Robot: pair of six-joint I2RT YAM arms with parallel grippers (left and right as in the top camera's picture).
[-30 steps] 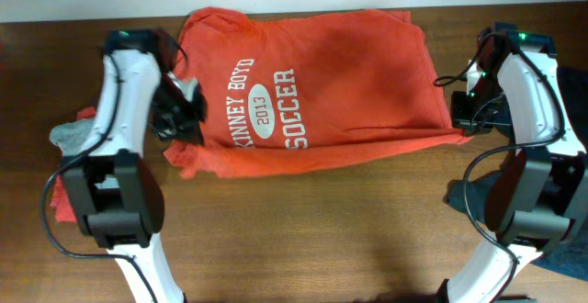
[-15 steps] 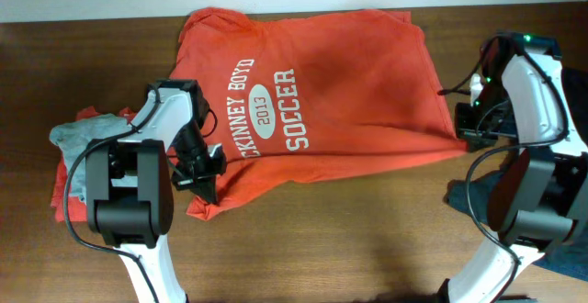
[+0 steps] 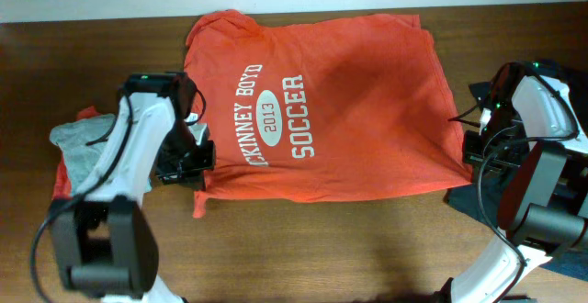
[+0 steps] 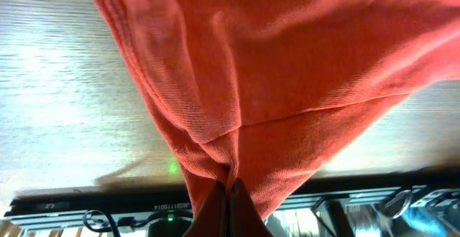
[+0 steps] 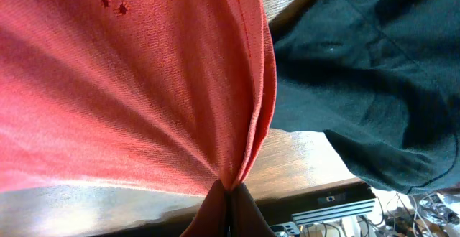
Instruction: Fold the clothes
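Observation:
A red-orange T-shirt (image 3: 349, 110) with white "Kinney Boyd 2013 Soccer" print lies spread across the brown table. My left gripper (image 3: 195, 161) is shut on its near left corner; the left wrist view shows the cloth (image 4: 273, 72) pinched between the fingertips (image 4: 228, 188). My right gripper (image 3: 470, 149) is shut on the shirt's near right corner; the right wrist view shows the cloth (image 5: 129, 79) pinched at the fingertips (image 5: 228, 190). The shirt is pulled fairly taut between the two grippers.
A grey garment (image 3: 83, 147) on a red one (image 3: 62, 179) lies left of the left arm. A dark navy garment (image 3: 560, 248) lies at the right edge, also in the right wrist view (image 5: 366, 72). The table's near half (image 3: 322, 248) is bare wood.
Both grippers have drawn the shirt's near edge toward the front of the table and stretched it flatter. The left arm swung forward, then back outward to the left. The right gripper moved nearer.

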